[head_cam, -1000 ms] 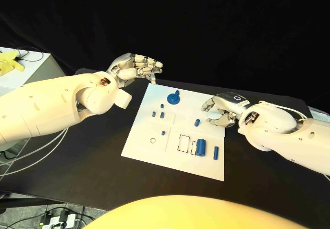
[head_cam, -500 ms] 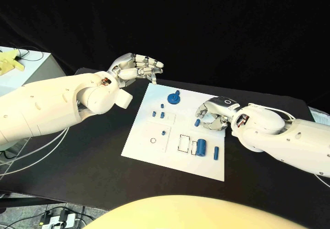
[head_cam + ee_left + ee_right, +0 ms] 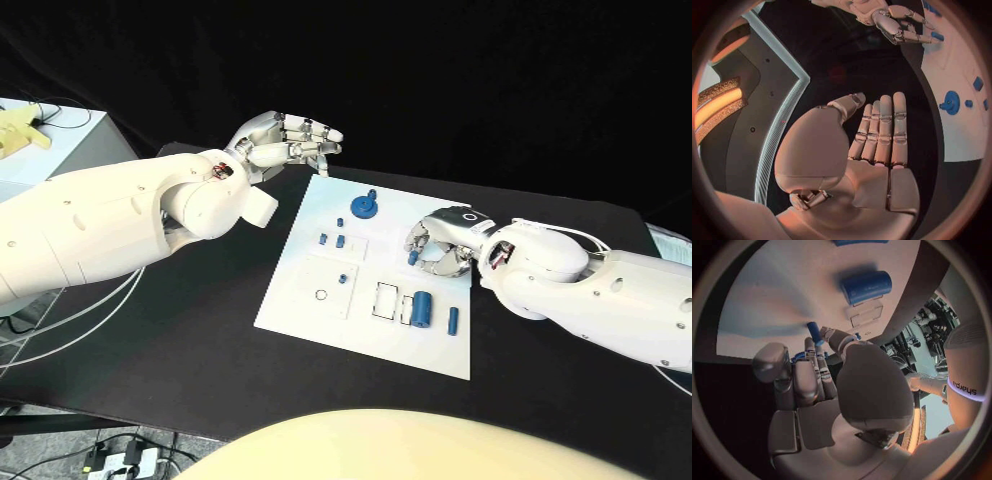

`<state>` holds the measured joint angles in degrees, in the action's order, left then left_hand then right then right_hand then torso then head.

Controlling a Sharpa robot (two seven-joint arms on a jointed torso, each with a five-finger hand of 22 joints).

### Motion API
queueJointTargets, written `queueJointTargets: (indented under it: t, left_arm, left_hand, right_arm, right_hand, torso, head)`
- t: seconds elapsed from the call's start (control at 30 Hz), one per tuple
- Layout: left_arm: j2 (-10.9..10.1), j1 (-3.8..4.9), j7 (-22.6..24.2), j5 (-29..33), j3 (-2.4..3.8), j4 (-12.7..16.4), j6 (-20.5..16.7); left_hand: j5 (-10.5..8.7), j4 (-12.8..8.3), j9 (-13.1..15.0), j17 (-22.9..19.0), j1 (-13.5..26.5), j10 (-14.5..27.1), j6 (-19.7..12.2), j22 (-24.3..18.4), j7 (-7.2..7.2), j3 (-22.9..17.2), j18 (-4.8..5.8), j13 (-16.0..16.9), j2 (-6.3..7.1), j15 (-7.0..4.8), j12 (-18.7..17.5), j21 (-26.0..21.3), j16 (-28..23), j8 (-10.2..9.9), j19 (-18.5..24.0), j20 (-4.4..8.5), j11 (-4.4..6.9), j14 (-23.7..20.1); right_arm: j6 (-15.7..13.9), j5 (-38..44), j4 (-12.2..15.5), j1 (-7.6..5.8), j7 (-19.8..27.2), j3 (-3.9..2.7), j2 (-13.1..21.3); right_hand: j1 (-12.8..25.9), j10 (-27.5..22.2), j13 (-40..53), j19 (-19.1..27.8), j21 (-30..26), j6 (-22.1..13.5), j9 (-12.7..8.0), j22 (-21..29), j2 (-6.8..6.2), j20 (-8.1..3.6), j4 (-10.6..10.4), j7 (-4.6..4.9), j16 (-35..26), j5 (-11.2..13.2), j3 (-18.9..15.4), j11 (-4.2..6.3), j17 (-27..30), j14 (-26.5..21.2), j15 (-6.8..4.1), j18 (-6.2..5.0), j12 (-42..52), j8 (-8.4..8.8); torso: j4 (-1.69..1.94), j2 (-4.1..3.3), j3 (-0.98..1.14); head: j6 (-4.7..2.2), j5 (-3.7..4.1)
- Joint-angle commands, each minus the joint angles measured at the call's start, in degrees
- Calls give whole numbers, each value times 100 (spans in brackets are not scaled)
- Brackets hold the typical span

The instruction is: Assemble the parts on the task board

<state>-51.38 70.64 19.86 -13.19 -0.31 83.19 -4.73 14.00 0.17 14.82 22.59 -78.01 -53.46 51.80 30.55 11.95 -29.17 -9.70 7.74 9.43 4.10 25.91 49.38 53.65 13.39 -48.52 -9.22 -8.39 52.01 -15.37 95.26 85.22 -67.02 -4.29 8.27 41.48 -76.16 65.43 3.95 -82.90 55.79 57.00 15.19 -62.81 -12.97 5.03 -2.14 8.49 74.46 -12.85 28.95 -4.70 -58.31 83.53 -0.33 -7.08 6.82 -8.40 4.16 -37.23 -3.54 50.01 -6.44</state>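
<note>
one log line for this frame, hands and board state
left hand: open, off board's far corner | right hand: fingers at small blue peg, grip unclear | task board: large blue cylinder lying flat

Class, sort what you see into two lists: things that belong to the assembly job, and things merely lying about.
Job:
task board
blue parts, such as the round knob, the large cylinder and the thin pin
right hand, reaching over the board

Lying about:
yellow object on the white stand
cables
</note>
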Motion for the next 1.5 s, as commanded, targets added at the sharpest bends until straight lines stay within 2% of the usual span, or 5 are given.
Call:
queueJointTargets:
  t: [0.03,0.6,0.9,1.07,1.5]
  left_arm:
    - [6,3,26,-2,3,12,80]
    - [0,3,2,-4,3,11,87]
    - [-7,3,-4,-8,3,12,93]
    - [-16,3,-5,-9,3,8,99]
    - [-36,3,-14,-9,2,5,124]
  left_hand:
    - [11,4,-5,-6,29,33,-41,-7,-6,24,-79,-7,-18,34,1,-38,-25,-22,-8,-46,12,-5]
    - [10,12,-10,-10,28,48,-50,-23,-2,34,-80,-7,-22,38,14,-60,-25,-15,-12,-52,8,-12]
    - [10,13,-11,-12,25,52,-53,-28,-2,35,-80,-6,-24,39,18,-66,-25,-13,-15,-53,8,-14]
    - [10,13,-11,-12,25,52,-53,-28,-2,35,-80,-6,-24,39,18,-66,-25,-13,-15,-53,8,-14]
    - [10,13,-13,-13,22,57,-55,-33,-1,38,-81,-6,-23,39,23,-73,-26,-10,-17,-54,7,-17]
  right_arm:
    - [111,3,-36,7,87,1,-34]
    - [-13,87,-74,32,-53,2,-95]
    - [-496,50,0,49,-239,2,-57]
    - [-806,-32,266,51,-312,-20,104]
    - [-1096,-193,1104,-23,-347,-185,363]
  right_hand:
    - [-1,45,-11,-31,47,58,12,-16,20,-12,-7,-6,32,27,67,-14,-16,77,-1,71,-28,-29]
    - [-70,574,31,-95,468,541,197,-398,231,-73,17,-98,165,369,533,104,-146,101,-88,134,-43,-319]
    - [-134,837,71,-172,872,667,389,-739,438,-127,115,-157,264,482,695,177,-270,136,-148,204,-71,-526]
    - [-86,939,94,-199,1071,613,540,-915,400,-143,224,-151,282,183,839,183,-263,133,-154,239,-158,-624]
    - [-61,978,104,-246,1304,605,599,-1102,380,-147,266,-154,300,127,886,188,-283,137,-158,282,-189,-664]
  torso:
    - [3,-5,0]
    - [-2,-1,2]
    - [-8,2,-3]
    - [2,2,2]
    - [-10,-4,-3]
  head:
    - [-1,3]
    - [-1,13]
    - [-1,19]
    - [-1,2]
    - [-1,-82]
